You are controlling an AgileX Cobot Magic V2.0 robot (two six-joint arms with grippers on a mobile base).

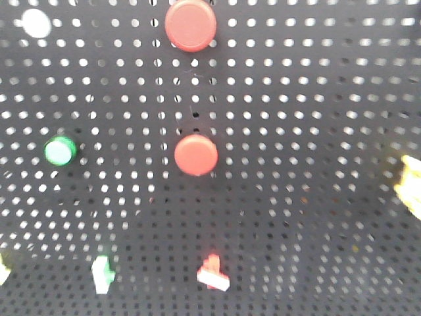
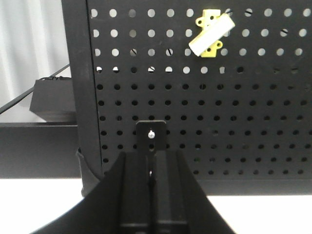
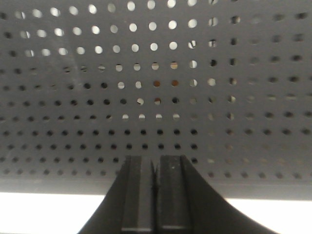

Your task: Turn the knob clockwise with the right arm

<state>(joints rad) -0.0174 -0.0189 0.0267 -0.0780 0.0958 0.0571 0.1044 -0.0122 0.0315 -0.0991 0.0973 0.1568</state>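
Observation:
The front view shows a black pegboard with round parts on it: a red one at the top, a second red one in the middle, a green one at left and a white one at top left. I cannot tell which of them is the knob. Neither arm shows in that view. My right gripper is shut and empty, facing a bare stretch of pegboard low down. My left gripper is also shut and empty, near the board's lower left part.
A green-and-white switch and a red-and-white switch sit low on the board, with a yellow piece at the right edge. The left wrist view shows a yellow-bracketed white toggle, a small black bracket and a black box beyond the board's left edge.

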